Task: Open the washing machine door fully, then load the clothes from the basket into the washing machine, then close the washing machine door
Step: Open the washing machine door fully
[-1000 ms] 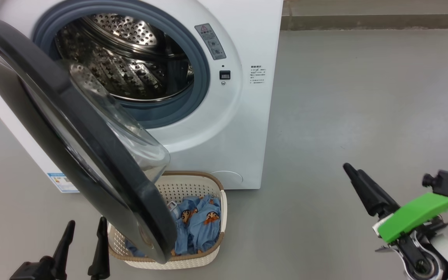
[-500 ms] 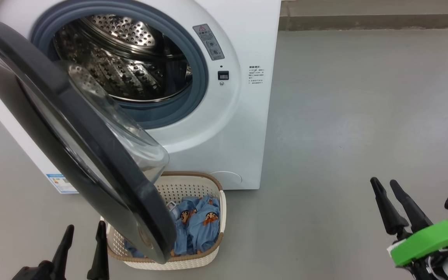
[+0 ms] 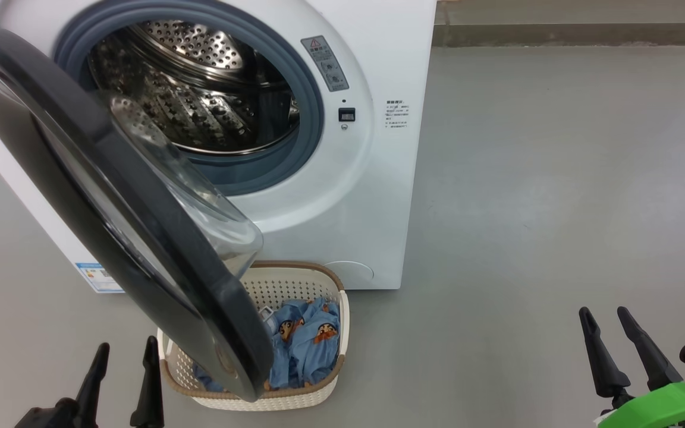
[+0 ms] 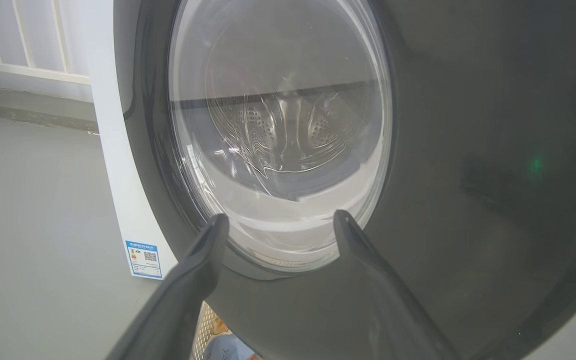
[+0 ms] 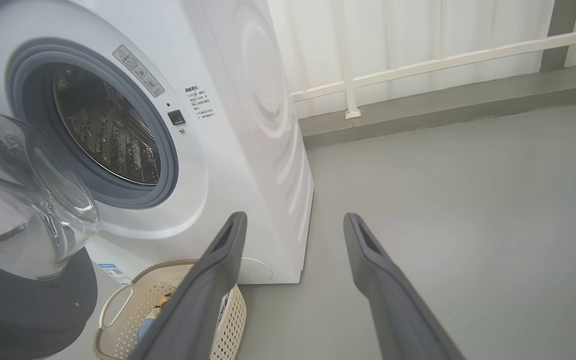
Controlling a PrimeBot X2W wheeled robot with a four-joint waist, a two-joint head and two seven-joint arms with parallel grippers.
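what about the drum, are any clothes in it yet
No, the steel drum shows bare perforated metal, and the light blue clothes lie in the cream basket before the washing machine.

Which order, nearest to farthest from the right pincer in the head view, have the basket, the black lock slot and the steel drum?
1. basket, low down, to the left of the right pincer.
2. black lock slot, higher, on the washing machine front.
3. steel drum, recessed behind that front.
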